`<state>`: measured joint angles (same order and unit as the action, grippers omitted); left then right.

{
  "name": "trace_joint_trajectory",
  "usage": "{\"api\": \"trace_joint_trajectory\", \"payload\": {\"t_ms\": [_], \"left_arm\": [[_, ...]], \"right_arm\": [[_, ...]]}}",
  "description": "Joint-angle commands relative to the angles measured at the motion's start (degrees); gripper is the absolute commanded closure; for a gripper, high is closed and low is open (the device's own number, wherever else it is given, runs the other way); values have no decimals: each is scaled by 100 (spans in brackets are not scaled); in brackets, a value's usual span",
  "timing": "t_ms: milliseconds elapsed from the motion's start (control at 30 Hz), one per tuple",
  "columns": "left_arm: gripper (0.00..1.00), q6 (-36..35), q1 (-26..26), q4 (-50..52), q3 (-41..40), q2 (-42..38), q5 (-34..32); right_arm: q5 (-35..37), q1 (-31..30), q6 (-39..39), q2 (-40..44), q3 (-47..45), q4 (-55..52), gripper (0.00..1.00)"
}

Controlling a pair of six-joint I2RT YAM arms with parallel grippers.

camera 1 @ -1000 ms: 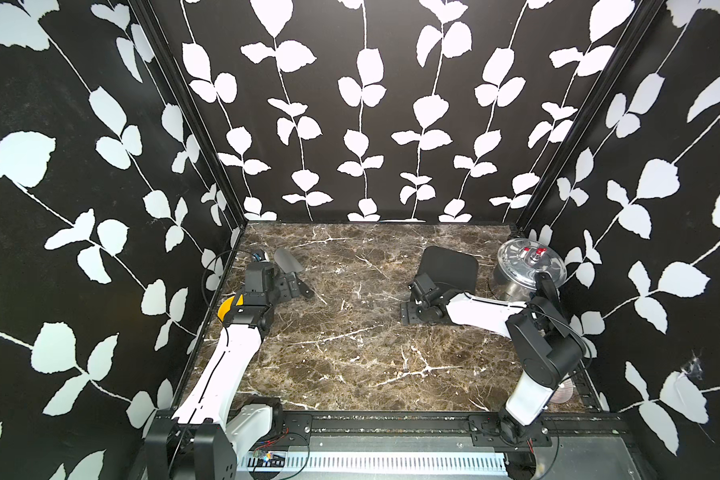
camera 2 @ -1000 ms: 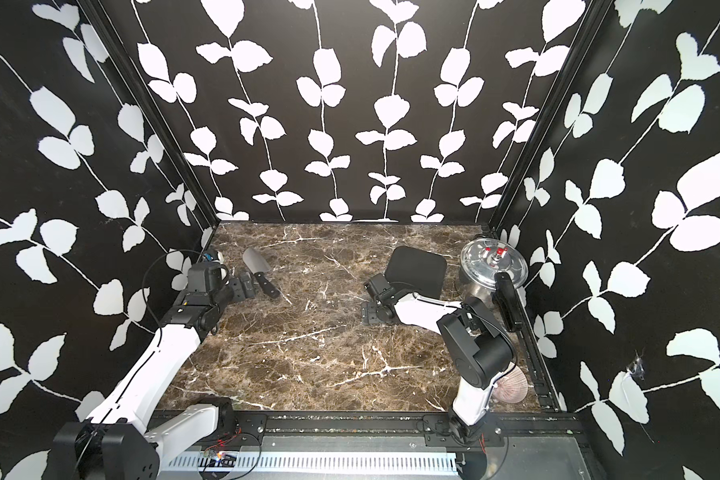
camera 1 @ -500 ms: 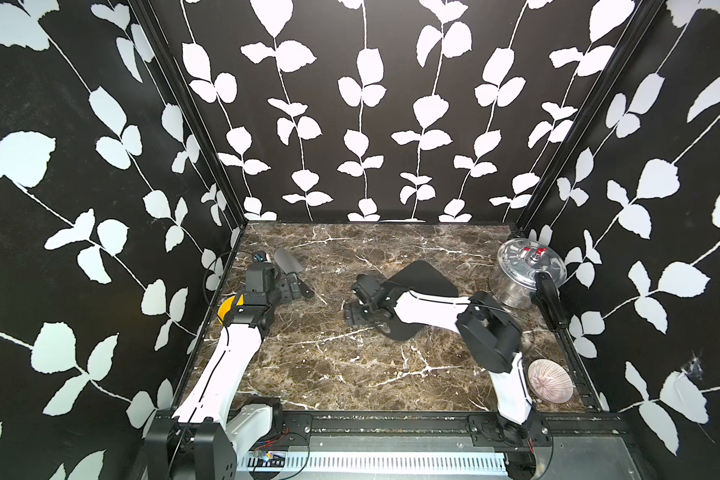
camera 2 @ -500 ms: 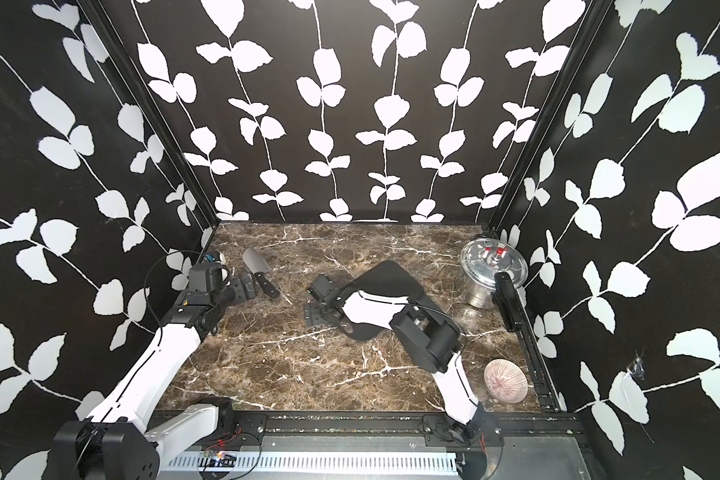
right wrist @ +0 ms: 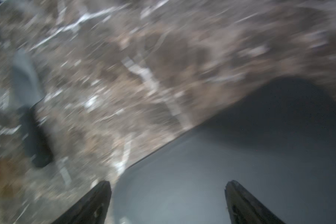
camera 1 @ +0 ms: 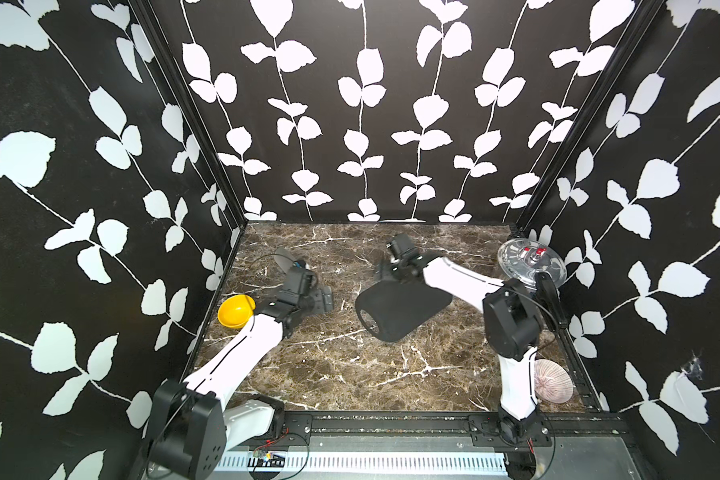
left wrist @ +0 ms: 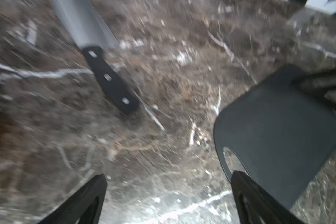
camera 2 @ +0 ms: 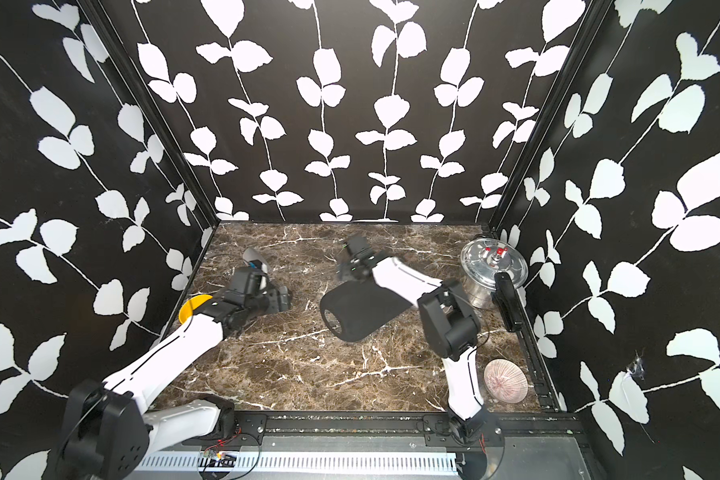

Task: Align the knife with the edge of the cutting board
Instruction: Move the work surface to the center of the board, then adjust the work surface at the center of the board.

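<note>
The black cutting board [camera 1: 400, 307] [camera 2: 362, 309] lies flat mid-table, its oval cut-out toward the front left. The knife lies at the back left. Only its grey blade [camera 1: 283, 259] [camera 2: 252, 255] shows in both top views, behind my left wrist. The left wrist view shows the knife [left wrist: 111, 81] and the board [left wrist: 275, 131], well apart. My left gripper [camera 1: 321, 298] [left wrist: 169, 178] is open and empty over bare marble between them. My right gripper [camera 1: 389, 272] [right wrist: 168, 184] is open above the board's far end [right wrist: 241, 155]. The blurred knife [right wrist: 36, 139] lies off to one side.
A yellow bowl [camera 1: 235, 311] sits by the left wall. A steel pressure cooker [camera 1: 531, 266] with a black handle [camera 2: 510, 303] stands at the back right. A pink ribbed bowl [camera 1: 551, 382] lies front right, by the right arm's base. Patterned walls close three sides.
The board has slid from beside the cooker toward the middle and turned. My right gripper swept left with it, then came back to its far end. The left gripper moved slightly right.
</note>
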<state>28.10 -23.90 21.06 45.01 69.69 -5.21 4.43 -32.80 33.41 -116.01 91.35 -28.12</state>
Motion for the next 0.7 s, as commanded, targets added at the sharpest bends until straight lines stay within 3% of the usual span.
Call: {"api": "trace_joint_trajectory", "payload": {"t_ms": [0,133,300,667], "left_arm": [[2,935,-605,-45,144,346,-198],[2,1653,-1300,-324,402,1196,-62],[1,2356,-1877,-626,720,2178,231],[1,2591,-1972,-617,1555,3414,483]], "right_arm": [[207,517,-506,53,2,-375,6],[107,1110,-739,-209,143,-526,6],[-206,1435,-995,-521,216,-519,6],[-542,1528,-1073,-531,-436,-188,6]]}}
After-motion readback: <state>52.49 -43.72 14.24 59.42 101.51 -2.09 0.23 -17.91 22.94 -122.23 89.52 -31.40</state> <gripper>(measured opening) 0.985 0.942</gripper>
